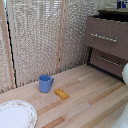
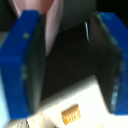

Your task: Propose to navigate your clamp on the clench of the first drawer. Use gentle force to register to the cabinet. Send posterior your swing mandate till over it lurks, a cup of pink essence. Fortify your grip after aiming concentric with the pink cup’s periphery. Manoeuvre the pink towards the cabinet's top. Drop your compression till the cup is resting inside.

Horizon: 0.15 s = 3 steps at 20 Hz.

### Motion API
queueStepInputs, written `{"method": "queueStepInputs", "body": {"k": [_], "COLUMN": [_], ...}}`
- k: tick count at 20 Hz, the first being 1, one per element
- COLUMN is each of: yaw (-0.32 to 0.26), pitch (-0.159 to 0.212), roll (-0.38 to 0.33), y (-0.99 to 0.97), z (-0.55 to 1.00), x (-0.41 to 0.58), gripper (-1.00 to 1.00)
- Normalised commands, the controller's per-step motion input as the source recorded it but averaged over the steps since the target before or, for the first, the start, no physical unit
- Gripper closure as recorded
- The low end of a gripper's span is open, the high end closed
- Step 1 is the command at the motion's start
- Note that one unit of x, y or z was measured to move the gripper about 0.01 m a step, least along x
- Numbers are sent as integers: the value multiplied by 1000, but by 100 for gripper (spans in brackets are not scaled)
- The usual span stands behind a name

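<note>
Wrist view: the clamp [image 2: 70,60] pinches what appears, through blur, to be the pink cup [image 2: 50,20], held high up.

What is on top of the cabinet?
In the exterior view, the gripper's blue fingertips hang above the cabinet top, cut off by the frame edge. The rest of the top lies out of sight.

Blue fingers [image 2: 22,65] nearly closed, pink cup [image 2: 50,25] wall against one finger's inner pad, dark gap between, small yellow block [image 2: 70,115] on pale wood below.
</note>
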Motion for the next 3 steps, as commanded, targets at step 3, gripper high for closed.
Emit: {"method": "queueStepInputs", "body": {"k": [3], "yaw": [-2], "pitch": [0], "roll": [49], "y": [157], "z": [705], "x": [234], "gripper": [-100]}}
